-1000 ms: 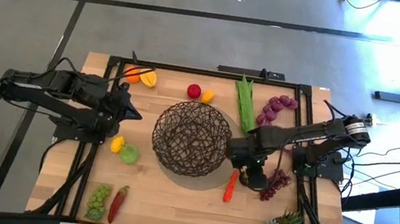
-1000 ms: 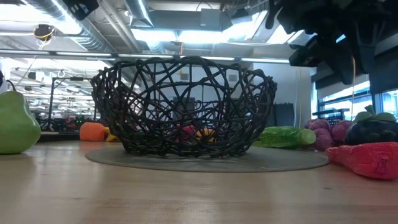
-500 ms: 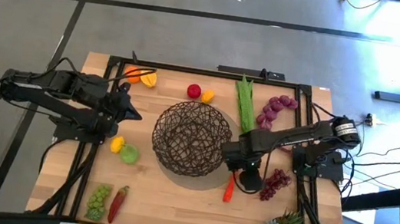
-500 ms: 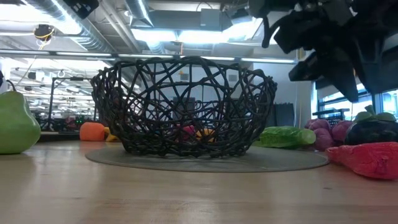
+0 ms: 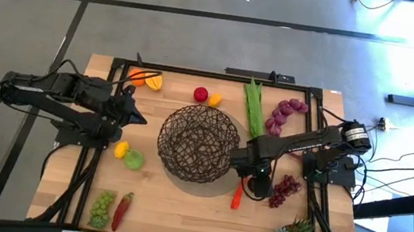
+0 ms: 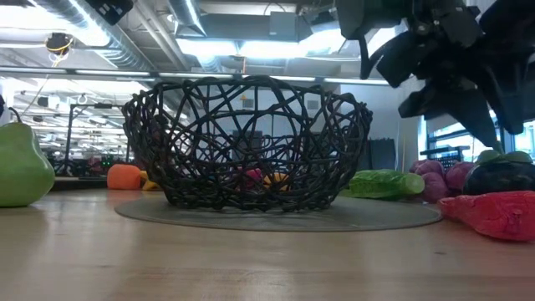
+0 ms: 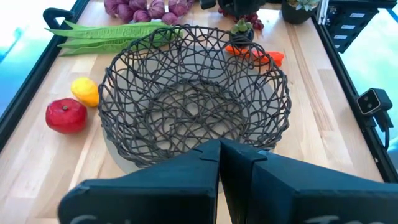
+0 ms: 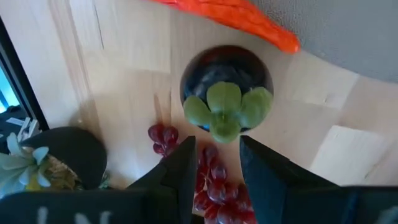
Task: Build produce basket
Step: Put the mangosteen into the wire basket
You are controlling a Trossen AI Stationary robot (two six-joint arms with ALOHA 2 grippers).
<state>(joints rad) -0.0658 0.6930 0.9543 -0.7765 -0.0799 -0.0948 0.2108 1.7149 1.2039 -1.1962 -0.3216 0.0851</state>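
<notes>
The right end effector [image 5: 256,173] hangs just right of the basket [image 5: 198,143], its fingers [image 8: 182,168] spread with nothing between them; straight beneath it on the bench [image 5: 170,211] sits a dark round fruit with a green leafy cap [image 8: 226,93], the fingers above it and apart from it; the carrot [image 5: 237,194] lies just beside that fruit at the basket's lower right edge, on the rim of the grey mat [image 5: 218,183]; dark red grapes [image 5: 286,189] lie farther right of the basket. The left end effector [image 5: 136,118] waits to the left of the basket with its fingers pressed together, holding nothing. The basket stands mid-bench and looks empty; beyond it lie a long green stalk [image 5: 254,106], purple onions [image 5: 284,113], a red apple [image 5: 201,94] and a lemon [image 5: 215,99]; toward its far left an orange [image 5: 138,79]; left of it a green pear [image 5: 134,159]; near left, green grapes [image 5: 103,208] and a red chilli [image 5: 122,209].
</notes>
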